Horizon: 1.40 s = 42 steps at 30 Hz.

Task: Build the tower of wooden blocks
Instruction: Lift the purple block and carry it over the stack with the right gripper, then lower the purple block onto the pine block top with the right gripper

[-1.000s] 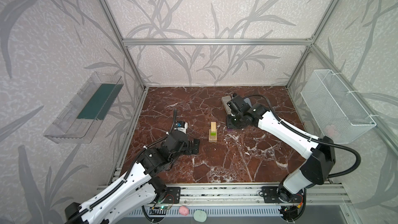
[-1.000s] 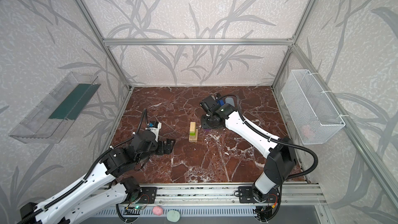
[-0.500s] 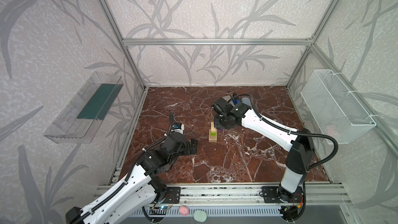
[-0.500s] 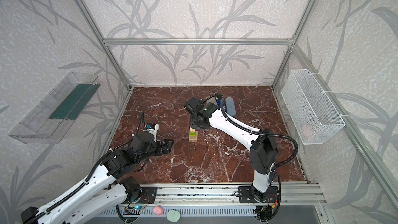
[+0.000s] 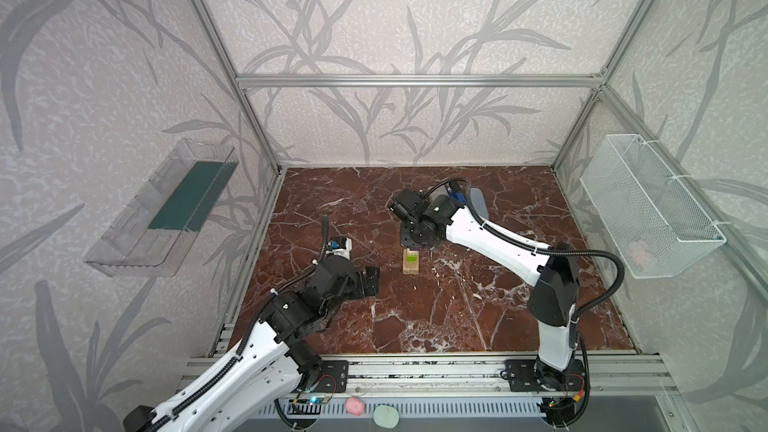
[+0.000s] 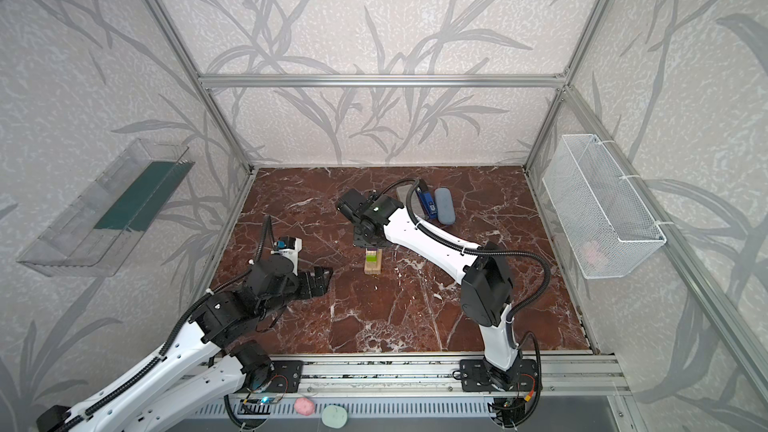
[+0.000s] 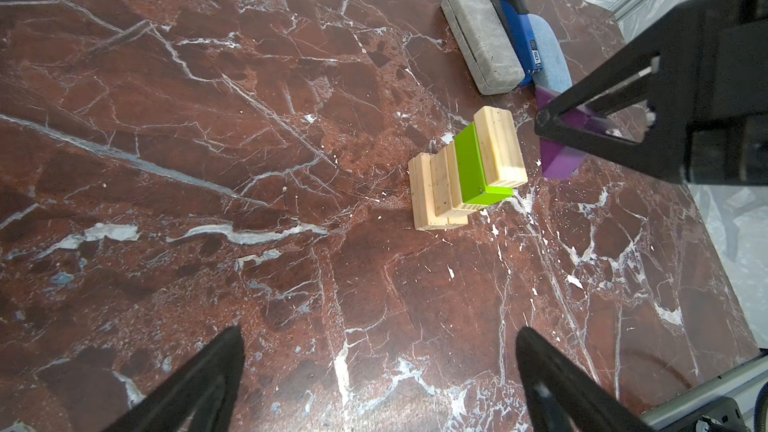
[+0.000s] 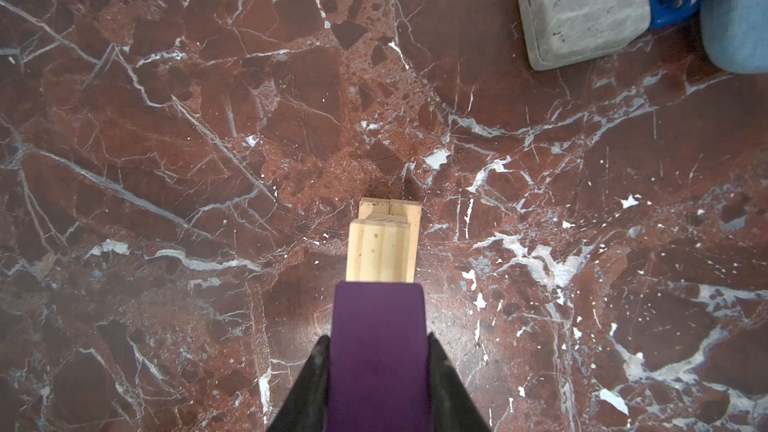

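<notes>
On the table (image 5: 457, 317), mid-frame in both top views, stands the tower (image 5: 410, 261). The left tool (image 7: 380, 332) gapes wide, empty. The right tool (image 8: 378, 367) pinches the purple block (image 8: 378, 317) close by the tower. It would be best to square the block with the planks (image 8: 382, 251), lower it flat, then release.

Open marble (image 5: 415, 317) around tower (image 5: 410, 263); slab (image 7: 482, 39) beyond

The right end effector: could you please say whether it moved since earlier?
Yes. The right end effector, holding the purple block, moved left in a top view, from grey slab to tower.
</notes>
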Each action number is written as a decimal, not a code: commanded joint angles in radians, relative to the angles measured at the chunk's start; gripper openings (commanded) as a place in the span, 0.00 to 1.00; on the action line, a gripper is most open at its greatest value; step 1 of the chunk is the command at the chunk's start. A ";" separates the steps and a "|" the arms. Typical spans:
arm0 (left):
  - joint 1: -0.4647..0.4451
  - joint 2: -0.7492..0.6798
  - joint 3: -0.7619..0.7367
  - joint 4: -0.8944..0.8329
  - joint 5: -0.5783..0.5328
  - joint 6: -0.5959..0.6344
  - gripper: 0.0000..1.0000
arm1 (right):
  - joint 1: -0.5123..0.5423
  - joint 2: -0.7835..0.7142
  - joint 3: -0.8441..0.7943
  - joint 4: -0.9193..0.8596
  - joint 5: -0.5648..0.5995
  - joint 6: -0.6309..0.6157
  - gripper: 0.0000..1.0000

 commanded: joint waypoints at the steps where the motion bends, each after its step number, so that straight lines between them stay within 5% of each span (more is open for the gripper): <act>1: 0.007 -0.009 -0.014 -0.020 -0.012 -0.010 1.00 | 0.013 0.014 0.030 -0.062 0.032 0.024 0.12; 42: 0.016 -0.043 -0.030 -0.047 -0.025 -0.012 1.00 | 0.019 0.136 0.152 -0.111 0.076 0.033 0.15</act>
